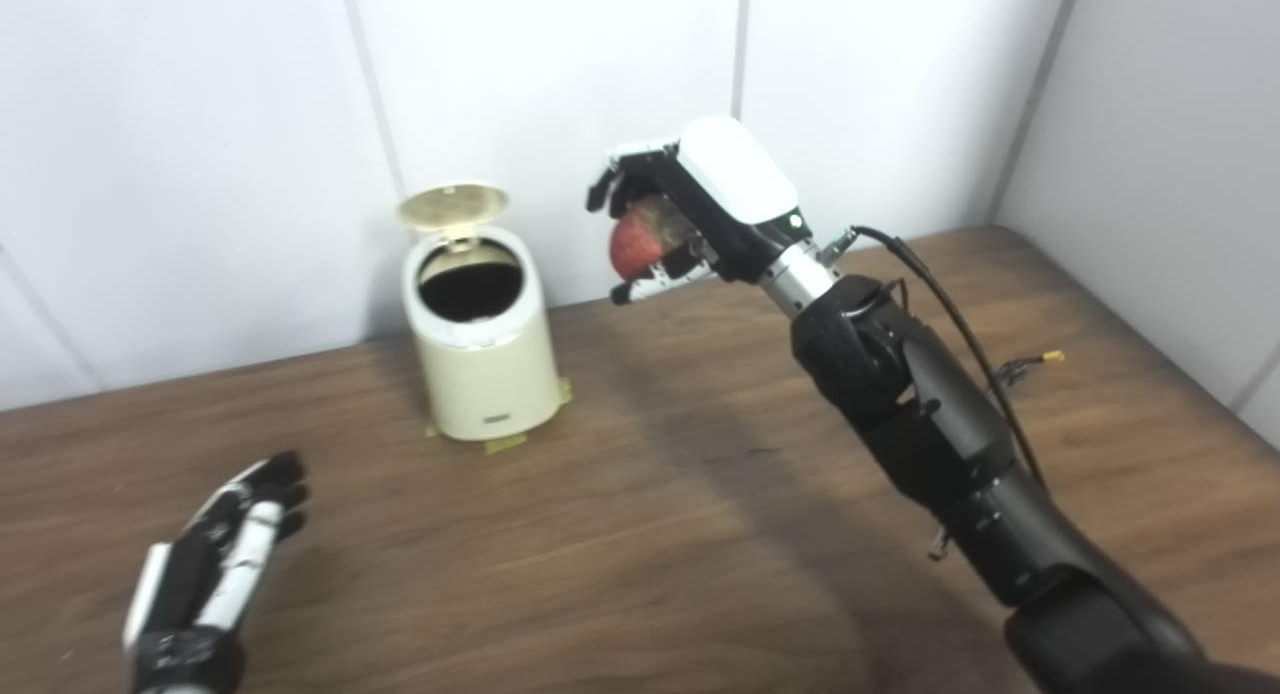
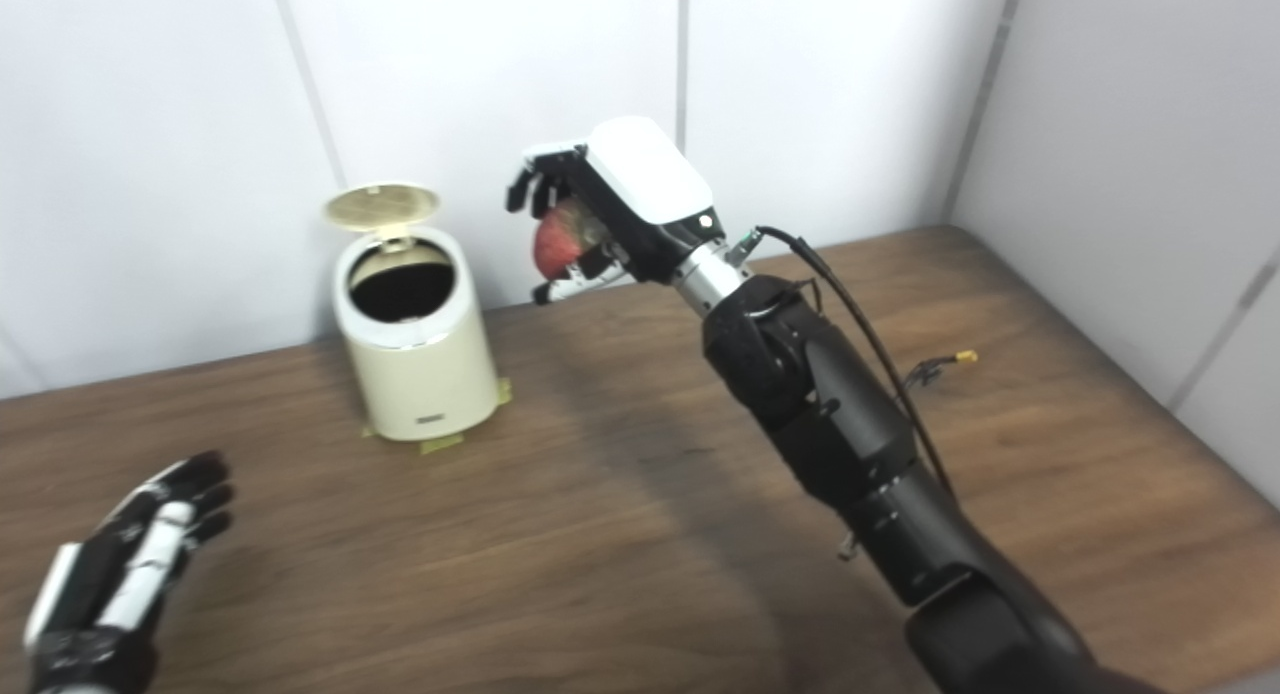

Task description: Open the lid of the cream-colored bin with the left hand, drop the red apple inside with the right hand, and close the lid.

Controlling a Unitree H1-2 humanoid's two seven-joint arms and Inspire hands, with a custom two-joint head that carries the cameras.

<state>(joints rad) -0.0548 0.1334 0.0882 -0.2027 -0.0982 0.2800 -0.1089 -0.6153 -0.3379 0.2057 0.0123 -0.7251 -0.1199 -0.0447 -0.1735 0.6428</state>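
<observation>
The cream-colored bin (image 1: pixel 487 369) stands at the back of the table near the wall. Its round lid (image 1: pixel 452 204) is tipped up and back, and the dark inside (image 1: pixel 470 290) shows. My right hand (image 1: pixel 690 214) is raised above the table to the right of the bin, shut on the red apple (image 1: pixel 637 244), which shows between its fingers. The apple is higher than the bin's rim and apart from it. My left hand (image 1: pixel 215 574) hovers low at the front left, open, fingers stretched out, holding nothing.
The wooden table (image 1: pixel 640 534) runs to white wall panels behind and on the right. Yellow tape tabs (image 1: pixel 505 444) mark the bin's base. A black cable (image 1: pixel 960 324) with a yellow plug (image 1: pixel 1052 356) hangs off my right forearm.
</observation>
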